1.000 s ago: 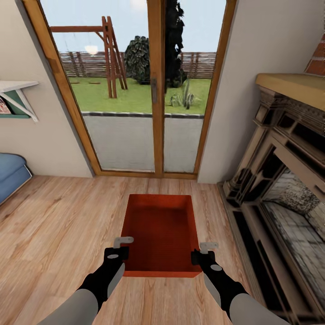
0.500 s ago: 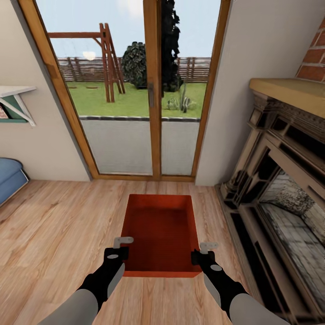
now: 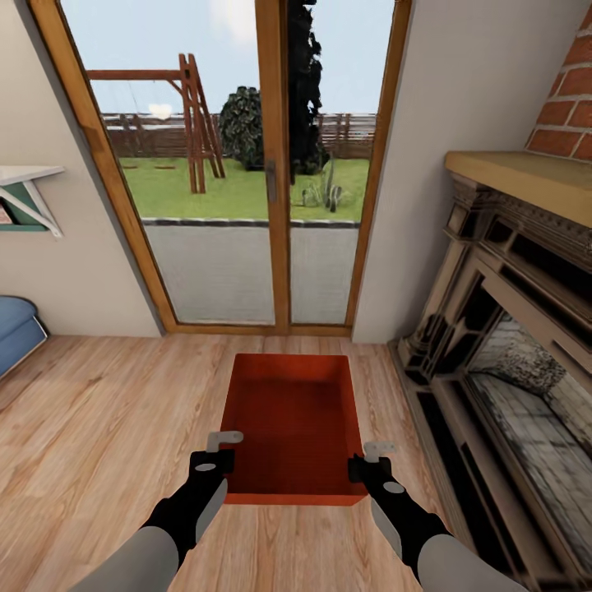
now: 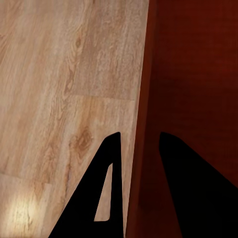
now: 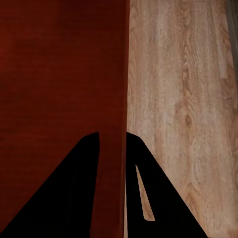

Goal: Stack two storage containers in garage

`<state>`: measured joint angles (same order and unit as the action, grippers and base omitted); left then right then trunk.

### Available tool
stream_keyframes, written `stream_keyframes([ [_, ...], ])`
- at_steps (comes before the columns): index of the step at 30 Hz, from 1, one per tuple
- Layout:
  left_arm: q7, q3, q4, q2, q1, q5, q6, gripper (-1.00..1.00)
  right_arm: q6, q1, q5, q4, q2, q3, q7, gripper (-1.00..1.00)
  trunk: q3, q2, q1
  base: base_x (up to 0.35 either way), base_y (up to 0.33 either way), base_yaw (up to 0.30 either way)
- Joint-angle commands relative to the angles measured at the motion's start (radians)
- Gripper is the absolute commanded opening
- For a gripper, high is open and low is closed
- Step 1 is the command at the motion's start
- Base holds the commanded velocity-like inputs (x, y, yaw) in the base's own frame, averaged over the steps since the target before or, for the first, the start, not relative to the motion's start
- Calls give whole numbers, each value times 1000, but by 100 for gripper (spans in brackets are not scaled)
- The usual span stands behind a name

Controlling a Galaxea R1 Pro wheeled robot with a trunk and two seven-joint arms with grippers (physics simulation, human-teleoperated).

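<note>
Red-orange container (image 3: 294,423) btwn both grippers' fingers (image 4: 111,163)

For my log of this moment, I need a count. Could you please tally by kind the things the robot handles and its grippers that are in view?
Red-orange rectangular plastic storage container: 1
Grippers, left gripper and right gripper, each with its fingers astride a side wall of that container: 2
Total: 3

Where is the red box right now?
In the head view the storage container is low in the middle, held between the left gripper and right gripper, above the wood floor, with the fireplace to its right.
</note>
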<state>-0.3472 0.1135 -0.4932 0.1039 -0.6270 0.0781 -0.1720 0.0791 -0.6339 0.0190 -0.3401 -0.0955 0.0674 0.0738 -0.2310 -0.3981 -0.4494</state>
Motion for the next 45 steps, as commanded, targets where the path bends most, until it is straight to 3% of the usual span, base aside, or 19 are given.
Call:
stream_keyframes([
  [1, -13, 0, -2, -1, 0, -6, -8, -100, 2, -1, 1, 0, 0, -5, 7, -100, 0, -2, -1, 0, 0, -5],
  [45, -15, 0, -2, -1, 0, -6, -9, -100, 2, -1, 1, 0, 5, -5, 7, -100, 71, -2, -1, 0, 0, 0],
])
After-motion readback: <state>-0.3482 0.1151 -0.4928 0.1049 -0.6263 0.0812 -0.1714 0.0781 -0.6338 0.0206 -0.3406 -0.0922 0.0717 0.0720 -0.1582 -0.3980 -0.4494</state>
